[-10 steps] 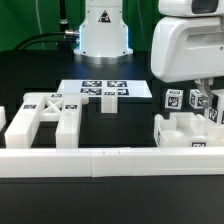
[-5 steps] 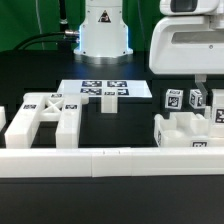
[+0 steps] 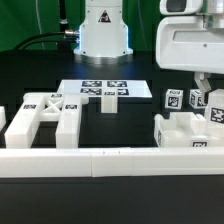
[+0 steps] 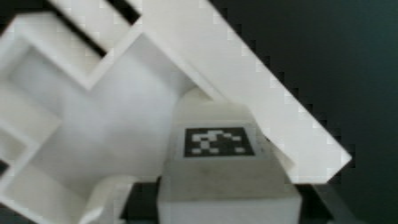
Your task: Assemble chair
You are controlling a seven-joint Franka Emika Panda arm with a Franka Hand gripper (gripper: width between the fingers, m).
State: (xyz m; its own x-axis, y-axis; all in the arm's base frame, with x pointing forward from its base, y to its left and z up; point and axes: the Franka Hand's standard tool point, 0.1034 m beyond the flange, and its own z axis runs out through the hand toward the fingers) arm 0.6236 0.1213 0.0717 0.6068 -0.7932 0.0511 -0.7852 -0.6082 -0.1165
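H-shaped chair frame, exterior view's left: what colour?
The frame is white with black-and-white square tags; exterior view shows it best.

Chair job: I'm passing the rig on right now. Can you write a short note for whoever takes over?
Gripper: low over the parts at the exterior view's right. It holds a tagged block. The wrist view shows the tagged block between its fingers.
Parts: a part cluster with tagged posts sits at the exterior view's right. A frame lies loose at the left. A short post stands by the marker board.
Done: some parts are grouped at the right, but no chair is finished.
Left: the frame and the short post are not yet joined.
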